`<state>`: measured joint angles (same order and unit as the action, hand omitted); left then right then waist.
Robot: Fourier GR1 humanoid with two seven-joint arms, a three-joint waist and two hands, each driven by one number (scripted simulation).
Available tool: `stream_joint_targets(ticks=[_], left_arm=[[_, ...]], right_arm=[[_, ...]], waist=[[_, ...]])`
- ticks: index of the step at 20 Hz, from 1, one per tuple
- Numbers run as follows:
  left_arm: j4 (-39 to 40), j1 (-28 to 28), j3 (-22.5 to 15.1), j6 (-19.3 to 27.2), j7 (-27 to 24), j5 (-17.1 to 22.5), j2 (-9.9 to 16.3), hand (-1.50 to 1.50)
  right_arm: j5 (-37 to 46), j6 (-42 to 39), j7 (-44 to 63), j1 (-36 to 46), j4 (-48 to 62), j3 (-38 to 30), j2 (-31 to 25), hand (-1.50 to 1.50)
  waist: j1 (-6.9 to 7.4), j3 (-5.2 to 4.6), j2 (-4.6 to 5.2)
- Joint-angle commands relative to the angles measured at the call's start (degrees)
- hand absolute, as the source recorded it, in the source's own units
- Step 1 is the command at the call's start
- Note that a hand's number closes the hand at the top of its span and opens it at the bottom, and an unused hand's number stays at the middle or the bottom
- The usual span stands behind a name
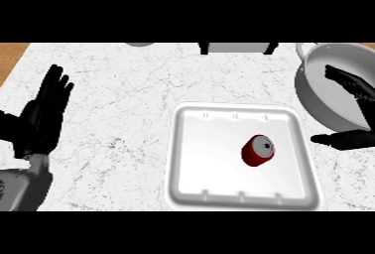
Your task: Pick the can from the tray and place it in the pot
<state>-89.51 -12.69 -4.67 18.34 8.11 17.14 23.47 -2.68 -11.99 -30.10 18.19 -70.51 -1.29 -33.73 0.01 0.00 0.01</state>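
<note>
Can, red with a silver end, stands upright in the white tray, right of the tray's middle. Right hand hovers just past the tray's right rim, fingers spread and empty; the can stands at its 9 o'clock (this hand is much nearer). Grey pot sits at 2 o'clock from the tray. Left hand rests open at the desk's left side.
</note>
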Motion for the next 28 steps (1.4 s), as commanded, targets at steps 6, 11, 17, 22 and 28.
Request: stream_joint_targets(ticks=[6, 11, 17, 22, 28], left_arm=[[-1.73, -0.07, 0.16, -0.16, 2.39, -0.90, 0.76, 0.00], [1.03, -3.66, -0.26, 1.17, 2.67, -2.24, -1.33, 0.00], [-2.10, -1.09, 2.16, -1.74, 3.92, -1.47, -1.50, 0.00], [-4.69, 1.95, 3.33, -2.96, 3.82, -3.46, -2.06, 0.00], [-2.02, 1.09, 6.00, -6.10, 3.63, -3.61, -2.74, 0.00]], right_arm=[[8.10, -12.40, 19.56, 4.56, -10.75, 11.70, -9.37, -1.50], [11.55, -17.18, 32.22, 7.19, -17.96, 18.22, -8.67, -1.50], [12.57, -19.88, 42.72, 4.06, -24.64, 18.69, -2.63, -1.50], [16.01, -22.18, 44.83, 2.41, -24.82, 19.37, 2.40, -1.50], [22.93, -22.79, 44.53, 2.47, -21.63, 18.28, 5.32, -1.50]], waist=[[0.38, -0.17, -0.29], [-0.27, -0.13, -0.21], [-0.07, -0.02, -0.08], [0.10, 0.00, -0.07], [0.13, 0.00, 0.00]])
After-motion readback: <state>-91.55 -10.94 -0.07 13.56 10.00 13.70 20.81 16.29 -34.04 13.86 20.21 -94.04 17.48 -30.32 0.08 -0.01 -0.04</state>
